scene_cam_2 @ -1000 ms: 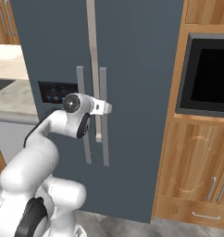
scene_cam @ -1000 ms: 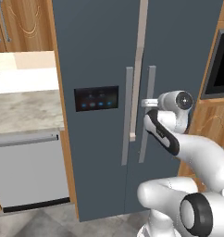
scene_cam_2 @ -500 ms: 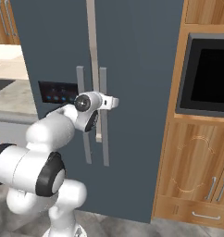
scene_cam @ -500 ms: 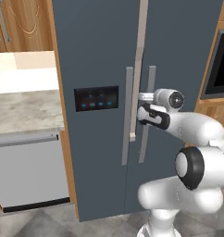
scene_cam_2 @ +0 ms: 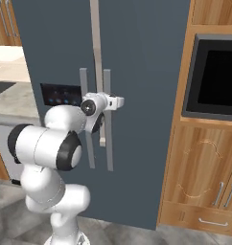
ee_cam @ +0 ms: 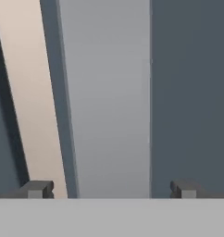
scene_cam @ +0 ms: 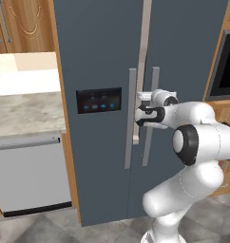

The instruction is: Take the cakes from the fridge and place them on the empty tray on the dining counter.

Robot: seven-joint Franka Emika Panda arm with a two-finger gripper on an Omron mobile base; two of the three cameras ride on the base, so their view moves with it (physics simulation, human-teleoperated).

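Fridge [scene_cam: 183, 57] fills the middle of both base views, tall slate-grey, both doors shut, so the cakes inside can't be seen. Black panel [scene_cam: 99, 100] with blue lights sits on the left door. Two long grey vertical handles run side by side along the centre seam: left handle [scene_cam: 130, 118] and right handle [scene_cam: 151, 116]. Arm rises from the floor in front of the fridge, bulky white elbow bent low, forearm going up and then levelling out so the wrist points straight at the doors at mid-handle height. In the left base view the gripper [scene_cam: 139, 115] sits right at the handles, overlapping the gap between them, hand roughly horizontal. In the right base view the gripper [scene_cam_2: 101, 125] is partly hidden behind the wrist, a white camera block sticking out to the right of the hand across the right handle. Hand view is close up on the door: a wide pale grey handle strip [ee_cam: 107, 97] runs top to bottom between the two fingertips [ee_cam: 37, 189], one tip at each lower corner, dark door panel to the right, a slanted beige band of the door seam to the left. Jaws are spread wide, straddling that handle, nothing pinched; can't tell whether the tips touch it. Wall oven [scene_cam_2: 218, 76] sits in the wood cabinets right of the fridge, marble counter [scene_cam: 22, 111] and a grey dishwasher front [scene_cam: 29, 175] to the left.
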